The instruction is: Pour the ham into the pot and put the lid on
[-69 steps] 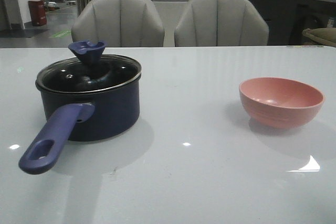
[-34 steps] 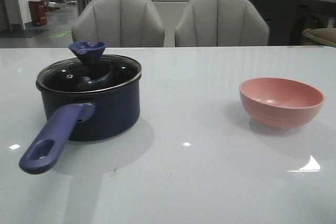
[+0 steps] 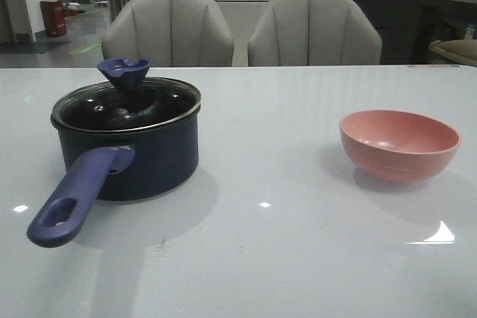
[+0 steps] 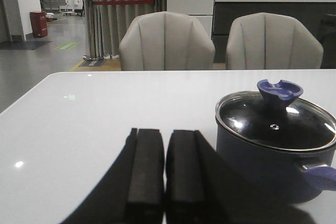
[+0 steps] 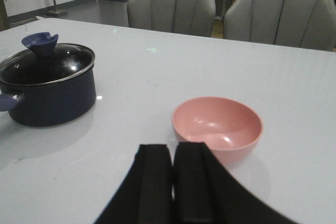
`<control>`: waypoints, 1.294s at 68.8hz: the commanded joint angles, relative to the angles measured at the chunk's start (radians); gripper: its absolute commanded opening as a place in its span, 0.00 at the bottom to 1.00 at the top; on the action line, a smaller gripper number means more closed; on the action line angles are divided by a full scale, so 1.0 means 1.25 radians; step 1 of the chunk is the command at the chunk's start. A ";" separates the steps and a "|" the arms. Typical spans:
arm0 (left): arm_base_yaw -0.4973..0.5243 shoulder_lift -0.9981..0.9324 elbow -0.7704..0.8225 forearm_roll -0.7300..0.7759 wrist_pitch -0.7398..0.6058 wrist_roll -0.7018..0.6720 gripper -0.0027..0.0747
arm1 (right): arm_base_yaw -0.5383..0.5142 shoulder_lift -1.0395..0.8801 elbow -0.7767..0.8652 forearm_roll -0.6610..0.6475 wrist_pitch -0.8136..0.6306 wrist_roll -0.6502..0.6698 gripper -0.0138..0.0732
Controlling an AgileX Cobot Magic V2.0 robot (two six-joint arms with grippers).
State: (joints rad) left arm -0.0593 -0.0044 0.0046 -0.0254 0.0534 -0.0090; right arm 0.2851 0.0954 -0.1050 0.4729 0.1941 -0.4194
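The pot (image 3: pixel 127 147) sits on the table (image 3: pixel 283 243) w/ the lid (image 3: pixel 127 106) on top. Ham can't be seen. Pink bowl (image 3: pixel 399 144) is far off to the right & looks bare inside. Left claw (image 4: pixel 165 169) & right claw (image 5: pixel 172 179) are both pinched closed, holding nothing.

Pot (image 3: pixel 141 150) contents hidden under lid (image 3: pixel 125 102).

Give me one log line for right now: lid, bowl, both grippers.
lid: seated on pot | pink bowl: empty, upright | left gripper: shut, free | right gripper: shut, free
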 commanded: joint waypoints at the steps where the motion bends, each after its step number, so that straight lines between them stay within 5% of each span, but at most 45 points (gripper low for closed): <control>1: -0.006 -0.016 0.016 0.000 -0.067 -0.009 0.18 | -0.001 0.008 -0.023 0.007 -0.056 -0.009 0.34; 50: -0.006 -0.016 0.016 0.000 -0.067 -0.009 0.18 | -0.001 0.008 -0.019 0.001 -0.062 -0.009 0.34; 59: -0.006 -0.016 0.016 0.000 -0.067 -0.009 0.18 | -0.017 0.007 -0.016 -0.125 -0.069 0.040 0.34; 74: -0.006 -0.016 0.016 0.000 -0.067 -0.009 0.18 | -0.096 -0.056 0.009 -0.385 -0.070 0.278 0.34; 89: -0.006 -0.016 0.016 0.000 -0.067 -0.009 0.18 | -0.102 -0.100 0.086 -0.400 -0.155 0.347 0.34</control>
State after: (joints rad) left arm -0.0593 -0.0044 0.0046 -0.0254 0.0516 -0.0090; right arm 0.1649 -0.0092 -0.0098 -0.0089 0.1492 -0.0257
